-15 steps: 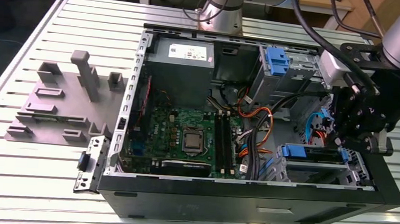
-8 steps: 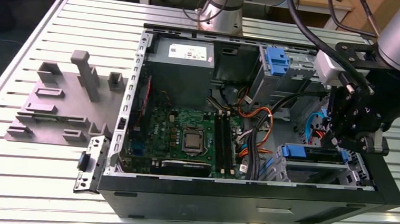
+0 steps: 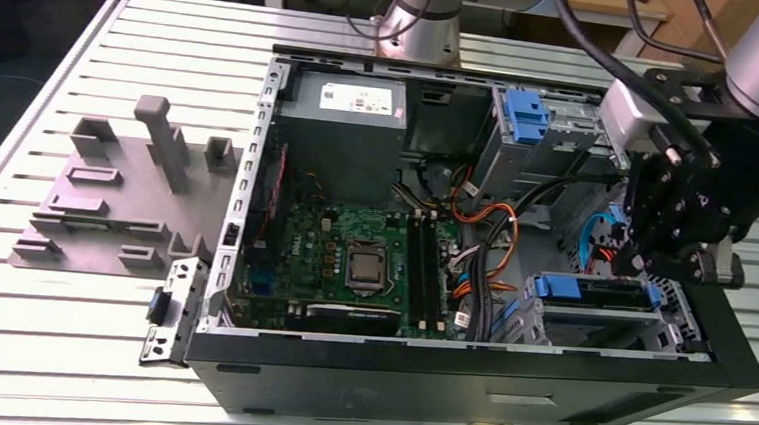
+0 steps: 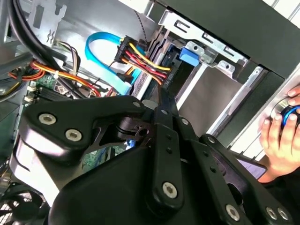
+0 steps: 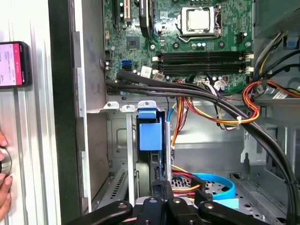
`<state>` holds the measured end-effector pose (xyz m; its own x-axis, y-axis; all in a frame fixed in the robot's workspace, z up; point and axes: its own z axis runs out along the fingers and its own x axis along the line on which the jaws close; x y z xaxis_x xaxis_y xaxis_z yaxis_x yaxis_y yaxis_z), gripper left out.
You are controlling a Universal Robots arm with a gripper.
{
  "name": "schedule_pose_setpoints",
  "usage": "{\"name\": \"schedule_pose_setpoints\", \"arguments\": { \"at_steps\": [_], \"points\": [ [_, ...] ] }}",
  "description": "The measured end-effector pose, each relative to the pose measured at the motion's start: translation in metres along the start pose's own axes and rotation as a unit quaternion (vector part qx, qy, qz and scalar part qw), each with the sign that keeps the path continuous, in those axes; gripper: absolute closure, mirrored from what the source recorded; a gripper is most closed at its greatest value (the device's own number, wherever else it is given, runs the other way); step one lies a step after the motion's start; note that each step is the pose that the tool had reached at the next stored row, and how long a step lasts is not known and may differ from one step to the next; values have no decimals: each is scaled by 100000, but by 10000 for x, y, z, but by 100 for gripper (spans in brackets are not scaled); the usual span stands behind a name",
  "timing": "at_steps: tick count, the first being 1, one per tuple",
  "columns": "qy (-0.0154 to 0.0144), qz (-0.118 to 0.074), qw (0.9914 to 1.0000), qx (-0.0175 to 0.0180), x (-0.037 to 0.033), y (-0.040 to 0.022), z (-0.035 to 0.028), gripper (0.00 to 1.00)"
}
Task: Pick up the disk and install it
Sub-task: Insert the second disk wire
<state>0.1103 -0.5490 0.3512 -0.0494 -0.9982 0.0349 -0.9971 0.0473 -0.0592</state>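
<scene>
Inside the open computer case (image 3: 475, 380), my gripper (image 3: 664, 257) hung over the drive cage (image 3: 600, 313) at the exterior view's right. Whether its fingers were apart or closed, I could not tell. The disk (image 3: 589, 290) sat slotted in that cage, its blue carrier handle (image 5: 150, 131) facing out in the first wrist view. A person's hand (image 4: 281, 136) rested on the table beside the case.

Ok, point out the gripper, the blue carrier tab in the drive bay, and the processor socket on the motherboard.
gripper (image 3: 664, 255): exterior view, black linkage body above the drive bay.
blue carrier tab (image 5: 150, 131): first wrist view, flat blue face of the tab.
processor socket (image 5: 198, 20): first wrist view, silver centre of the socket.
</scene>
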Motion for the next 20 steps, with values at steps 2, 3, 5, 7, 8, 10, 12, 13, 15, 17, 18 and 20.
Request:
{"name": "schedule_pose_setpoints", "arguments": {
  "at_steps": [2, 3, 5, 7, 8, 10, 12, 13, 15, 17, 18, 20],
  "points": [
    [18, -19, 99999, -424, -8, -2, -30, 89],
    [15, -24, 99998, -690, -9, -2, -40, 89],
    [27, -43, 99993, -1181, -11, -3, -58, 89],
    [35, -43, 99990, -1418, -17, -3, -79, 89],
    [30, -44, 99989, -1476, -26, -3, -91, 89],
    [82, -53, 99988, -1526, -48, -4, -116, 89],
    [182, -67, 99987, -1606, -65, -5, -132, 89],
    [226, -67, 99986, -1657, -74, -5, -141, 89],
    [303, -74, 99984, -1745, -94, -6, -163, 89],
    [424, -78, 99983, -1801, -120, -6, -184, 89],
    [475, -83, 99982, -1828, -131, -6, -193, 89],
    [589, -90, 99980, -1888, -152, -7, -210, 89]
  ]
}}
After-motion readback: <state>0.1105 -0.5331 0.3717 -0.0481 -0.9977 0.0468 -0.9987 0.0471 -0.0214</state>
